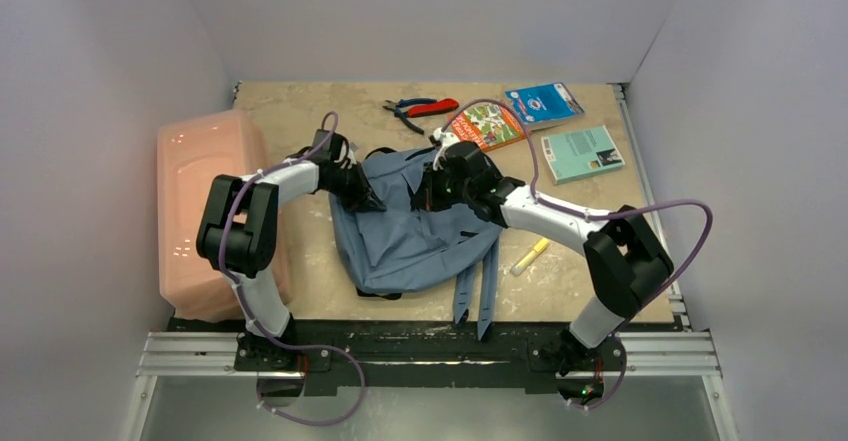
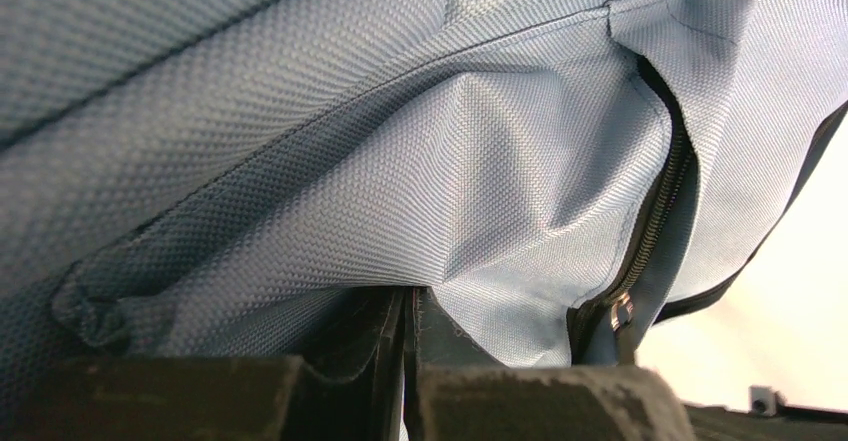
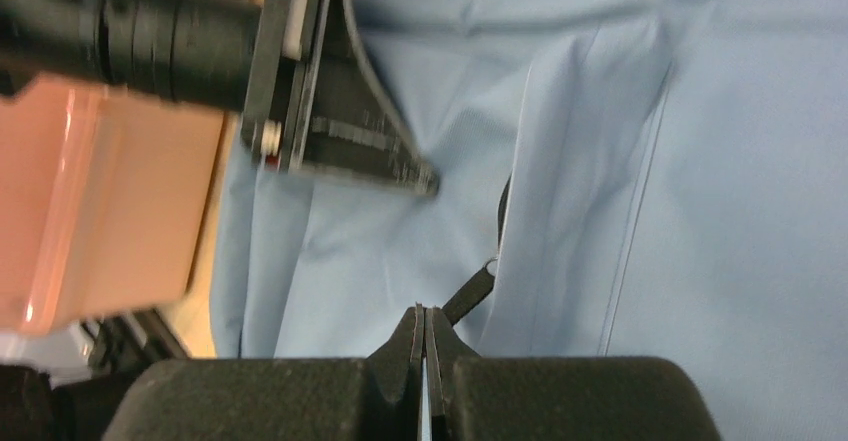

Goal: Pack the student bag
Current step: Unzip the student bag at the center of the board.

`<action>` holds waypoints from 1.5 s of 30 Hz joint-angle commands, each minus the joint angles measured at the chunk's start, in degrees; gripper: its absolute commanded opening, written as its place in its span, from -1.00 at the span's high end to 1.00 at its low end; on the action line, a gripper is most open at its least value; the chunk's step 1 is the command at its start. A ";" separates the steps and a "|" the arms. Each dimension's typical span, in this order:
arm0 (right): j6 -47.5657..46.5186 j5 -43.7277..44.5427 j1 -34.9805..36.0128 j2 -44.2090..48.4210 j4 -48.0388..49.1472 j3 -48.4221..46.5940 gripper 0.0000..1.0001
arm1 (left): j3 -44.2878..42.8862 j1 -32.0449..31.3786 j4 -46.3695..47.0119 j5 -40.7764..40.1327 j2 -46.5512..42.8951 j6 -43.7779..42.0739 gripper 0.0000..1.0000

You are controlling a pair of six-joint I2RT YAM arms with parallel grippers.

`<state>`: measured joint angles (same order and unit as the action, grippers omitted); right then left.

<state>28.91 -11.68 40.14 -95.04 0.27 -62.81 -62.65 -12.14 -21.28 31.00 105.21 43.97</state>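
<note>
The student bag [image 1: 405,236] is a grey-blue fabric backpack lying flat mid-table, its straps [image 1: 476,296] trailing over the near edge. My left gripper [image 1: 372,201] is at the bag's upper left edge. In the left wrist view it [image 2: 412,301] is shut, with a pucker of bag fabric [image 2: 480,211] pinched at its tips beside a zip [image 2: 650,231]. My right gripper [image 1: 428,193] is over the bag's top middle. It [image 3: 425,311] is shut, and the dark zip pull [image 3: 468,293] runs taut into its tips. The left arm's fingers [image 3: 350,136] show close above.
A translucent pink box [image 1: 205,211] stands at the left edge. Along the back lie pliers [image 1: 420,109], a colourful booklet [image 1: 485,124], a blue packet [image 1: 543,103] and a teal book [image 1: 582,153]. A yellow marker [image 1: 530,256] lies right of the bag.
</note>
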 commanded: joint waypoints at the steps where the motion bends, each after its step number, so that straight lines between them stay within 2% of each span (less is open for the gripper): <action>1: 3.36 -1.61 4.75 8.21 -1.98 6.21 1.00 | 0.52 0.14 0.82 -6.44 0.91 1.12 1.00; 7: 9.30 2.35 10.76 18.80 -2.96 19.91 1.00 | 0.39 0.60 0.54 -7.21 0.49 1.29 1.00; 11: 11.06 4.22 12.02 21.64 -4.24 24.57 1.00 | 0.34 0.63 0.46 -6.74 -0.03 1.45 1.00; 18: 8.30 7.37 12.04 21.77 -6.97 22.04 1.00 | -0.46 0.46 0.08 -6.10 -1.63 0.02 1.00; 19: 7.37 7.76 12.02 21.50 -7.59 21.05 1.00 | -0.60 0.45 0.03 -6.05 -2.06 -0.28 0.96; 21: 4.54 9.61 12.05 20.42 -9.99 18.26 1.00 | -0.67 0.28 0.43 -6.13 -3.16 -0.89 0.75; 22: 3.15 10.46 11.99 19.88 -11.47 16.67 0.95 | -0.82 0.21 0.46 -6.05 -3.57 -1.36 0.64; 25: -0.84 15.61 11.99 18.34 -14.68 12.53 0.46 | -1.23 -0.27 0.29 -6.33 -5.01 -2.63 0.43; 27: -2.68 19.05 12.01 16.29 -15.96 9.71 0.28 | -1.56 -0.84 0.11 -6.77 -6.13 -3.42 0.37; 35: -5.48 31.60 12.07 -0.37 -21.07 -8.42 -0.03 | -3.83 -4.55 -3.76 -12.30 -10.57 -8.26 0.21; 38: -4.26 37.02 12.07 -5.49 -22.56 -12.32 0.00 | -4.21 -5.39 -4.22 -12.40 -11.11 -8.94 0.15; 42: -3.47 38.24 11.89 -8.82 -20.20 -12.09 0.11 | -4.57 -7.14 -4.82 -12.54 -11.19 -9.63 0.00; 43: -2.86 38.63 11.83 -8.92 -19.40 -11.39 0.27 | -4.58 -7.47 -4.69 -12.04 -11.01 -9.57 -0.02; 45: -0.90 38.91 11.40 -7.89 -17.93 -9.53 0.71 | -4.39 -8.15 -4.38 -11.80 -10.77 -9.09 -0.07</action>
<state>25.58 22.68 52.03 -104.84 -19.53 -73.54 -65.43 -18.90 -25.56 19.44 95.85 36.16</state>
